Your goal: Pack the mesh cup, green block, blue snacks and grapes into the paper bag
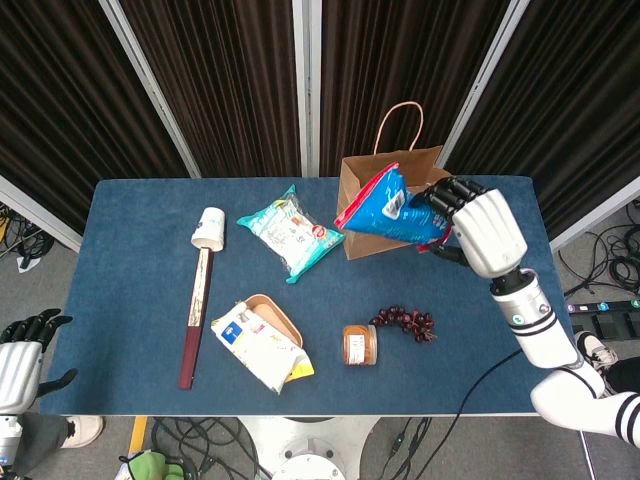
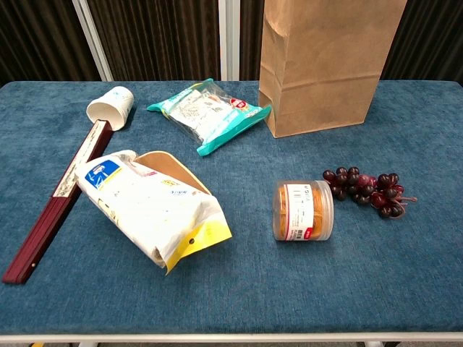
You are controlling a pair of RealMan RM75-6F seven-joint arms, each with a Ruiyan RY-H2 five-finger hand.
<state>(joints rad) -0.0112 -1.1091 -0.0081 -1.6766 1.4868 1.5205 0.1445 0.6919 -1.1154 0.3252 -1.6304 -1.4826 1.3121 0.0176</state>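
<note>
In the head view my right hand (image 1: 482, 228) holds the blue snack bag (image 1: 386, 210) up in the air, in front of the brown paper bag (image 1: 378, 224). The chest view shows only the paper bag (image 2: 321, 69); that hand and the snacks are out of frame there. Dark red grapes (image 1: 405, 322) lie on the blue table in front of the bag, also grapes (image 2: 368, 189) in the chest view. My left hand (image 1: 20, 355) hangs off the table's left edge, fingers apart and holding nothing. No mesh cup or green block is visible.
A white paper cup (image 1: 209, 228) lies on its side above a long dark fan box (image 1: 195, 319). A teal snack pack (image 1: 290, 231), a white and yellow bag (image 2: 148, 204) over a tan bowl, and a clear orange jar (image 2: 303, 210) occupy the table's middle.
</note>
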